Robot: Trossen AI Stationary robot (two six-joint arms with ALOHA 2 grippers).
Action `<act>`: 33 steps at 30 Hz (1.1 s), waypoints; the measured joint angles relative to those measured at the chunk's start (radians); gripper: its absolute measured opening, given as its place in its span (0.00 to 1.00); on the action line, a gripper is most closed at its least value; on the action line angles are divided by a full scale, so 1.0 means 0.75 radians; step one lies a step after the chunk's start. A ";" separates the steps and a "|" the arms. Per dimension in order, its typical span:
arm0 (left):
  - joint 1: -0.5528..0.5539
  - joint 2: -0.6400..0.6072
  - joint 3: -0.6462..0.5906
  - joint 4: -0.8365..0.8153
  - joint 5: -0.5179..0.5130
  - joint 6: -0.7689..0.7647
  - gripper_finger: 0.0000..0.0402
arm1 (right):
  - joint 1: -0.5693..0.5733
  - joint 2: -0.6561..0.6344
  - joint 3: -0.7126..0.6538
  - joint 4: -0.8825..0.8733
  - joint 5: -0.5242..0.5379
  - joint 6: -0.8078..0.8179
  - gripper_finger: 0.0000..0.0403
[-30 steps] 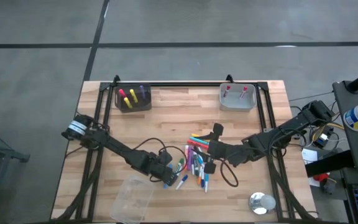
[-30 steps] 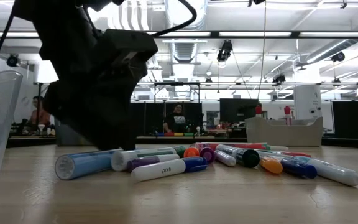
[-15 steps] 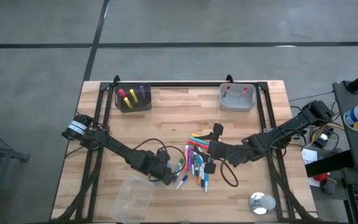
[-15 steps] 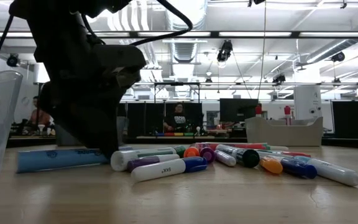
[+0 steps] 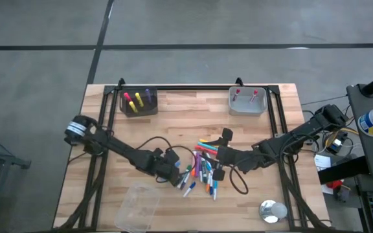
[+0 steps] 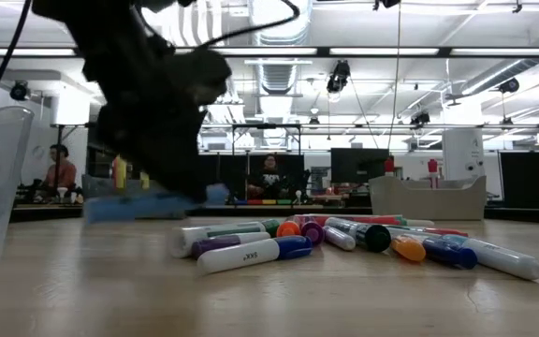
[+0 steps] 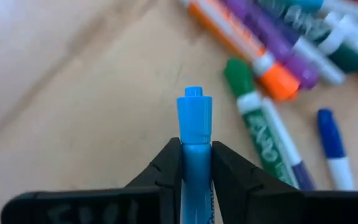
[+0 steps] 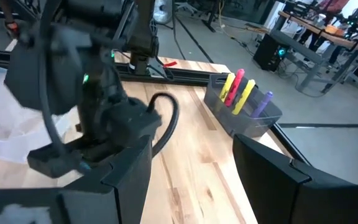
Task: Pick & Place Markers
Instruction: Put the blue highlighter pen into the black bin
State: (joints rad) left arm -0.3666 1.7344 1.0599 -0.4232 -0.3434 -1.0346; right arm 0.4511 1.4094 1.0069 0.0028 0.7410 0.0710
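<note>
While the right arm waits, high view: left gripper [image 5: 173, 176] sits at nine o'clock of the loose pile of short capped markers [image 5: 203, 169] on the wooden table [image 5: 186, 123]. Right gripper [image 5: 220, 155] hangs at the pile's three o'clock edge. Dark open bin [image 5: 139, 102] at eleven o'clock holds pink, yellow and purple markers upright; grey bin [image 5: 247, 101] at one o'clock holds two red-tipped ones. Clear plastic tub [image 5: 136, 207] at seven o'clock looks unfilled.

Low view: light-blue marker [image 6: 148, 201] is clear of the tabletop, roughly level.

Left wrist view: fingers [image 7: 166, 168] pinch the blue barrel near its capped end, cap poking ahead. Judged light, stiff, smooth plastic; a round barrel may swivel.

Right wrist view: fingers [image 8: 271, 177] spread wide, holding nothing.
</note>
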 joint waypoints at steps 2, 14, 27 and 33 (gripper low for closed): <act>0.017 -0.041 0.000 0.001 -0.037 0.044 0.16 | 0.000 0.000 -0.001 -0.003 0.000 0.018 0.54; 0.062 -0.450 0.000 -0.005 -0.345 0.319 0.16 | 0.001 0.001 -0.025 -0.005 -0.003 0.120 0.54; 0.057 -0.728 -0.001 0.261 -0.438 0.643 0.16 | -0.003 0.002 -0.235 0.514 -0.109 0.012 0.54; 0.056 -0.716 -0.002 0.516 -0.358 0.841 0.16 | -0.030 0.002 -0.284 0.682 -0.256 -0.034 0.54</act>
State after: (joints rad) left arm -0.3248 1.1977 1.0584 -0.0359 -0.6121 -0.4038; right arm 0.4283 1.4105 0.7937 0.5140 0.5487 0.0455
